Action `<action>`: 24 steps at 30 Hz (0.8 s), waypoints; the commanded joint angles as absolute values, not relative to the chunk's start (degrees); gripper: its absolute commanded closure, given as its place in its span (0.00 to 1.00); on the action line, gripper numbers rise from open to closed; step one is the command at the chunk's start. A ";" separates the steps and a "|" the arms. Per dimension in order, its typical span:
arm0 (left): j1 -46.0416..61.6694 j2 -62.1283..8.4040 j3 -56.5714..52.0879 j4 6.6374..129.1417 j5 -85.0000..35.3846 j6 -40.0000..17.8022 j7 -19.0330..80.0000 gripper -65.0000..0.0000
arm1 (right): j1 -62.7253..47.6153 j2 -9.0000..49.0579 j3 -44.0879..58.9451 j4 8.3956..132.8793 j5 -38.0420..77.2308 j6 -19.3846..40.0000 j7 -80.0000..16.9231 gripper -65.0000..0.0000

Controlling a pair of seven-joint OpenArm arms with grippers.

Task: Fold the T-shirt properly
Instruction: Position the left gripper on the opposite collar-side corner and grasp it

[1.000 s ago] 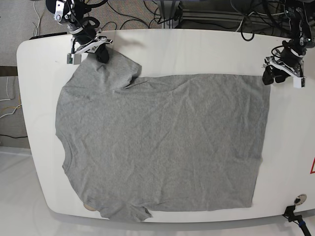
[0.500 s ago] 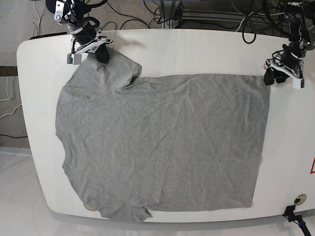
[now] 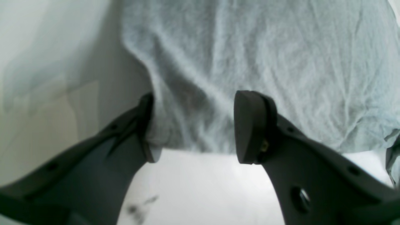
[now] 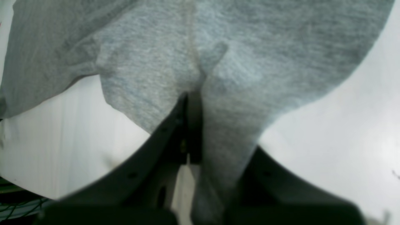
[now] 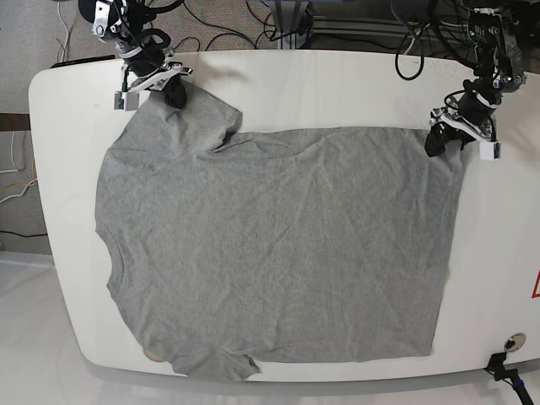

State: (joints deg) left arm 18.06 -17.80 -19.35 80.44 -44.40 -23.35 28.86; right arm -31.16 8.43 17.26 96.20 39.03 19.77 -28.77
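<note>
The grey T-shirt [image 5: 278, 245] lies spread flat on the white table [image 5: 337, 89], collar to the left and hem to the right. My right gripper [image 5: 175, 91] at the far left is shut on the far sleeve; in the right wrist view the fabric [image 4: 150, 56] is pinched where the gripper [image 4: 191, 100] closes and drapes over one finger. My left gripper [image 5: 440, 139] is at the shirt's far right hem corner. In the left wrist view it [image 3: 193, 128] stands open, with the hem edge of the shirt [image 3: 265, 56] lying between its fingers [image 3: 253, 131].
Cables [image 5: 278, 29] run along the floor behind the table's far edge. A red warning sticker [image 5: 535, 287] and a round metal fitting [image 5: 512, 342] sit at the table's right rim. The near sleeve [image 5: 224, 364] reaches the front edge.
My left gripper has moved leftward in the base view, from just off the shirt's right edge to over its far hem corner. The right gripper has stayed put, holding the sleeve.
</note>
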 commanded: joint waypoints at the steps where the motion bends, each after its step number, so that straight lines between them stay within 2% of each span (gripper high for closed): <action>1: 18.51 -18.33 -18.24 80.57 -43.21 -22.90 30.90 0.50 | -31.52 8.92 17.54 96.66 38.55 19.65 -29.49 1.00; 6: 17.45 -18.33 -18.15 80.57 -43.21 -22.90 30.90 0.51 | -31.52 8.92 17.54 96.66 38.55 19.65 -29.49 1.00; 8: 17.36 -18.33 -18.15 80.57 -43.21 -22.90 30.90 0.56 | -31.52 8.92 17.54 96.66 38.55 19.65 -29.49 1.00; 10: 17.36 -18.33 -18.24 80.57 -43.21 -22.81 30.90 0.71 | -31.52 8.92 17.54 96.66 38.55 19.65 -29.49 1.00; 13: 17.36 -18.33 -18.42 80.57 -43.21 -22.73 30.90 1.00 | -31.52 8.92 17.54 96.57 38.55 19.65 -29.49 1.00; 24: 17.80 -18.33 -18.24 81.01 -43.21 -22.90 30.90 1.00 | -31.52 8.92 17.63 97.19 38.55 19.65 -29.14 1.00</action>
State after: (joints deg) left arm 17.61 -17.65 -18.20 80.25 -43.55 -22.79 30.35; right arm -31.14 8.43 17.30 96.20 39.03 19.77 -28.75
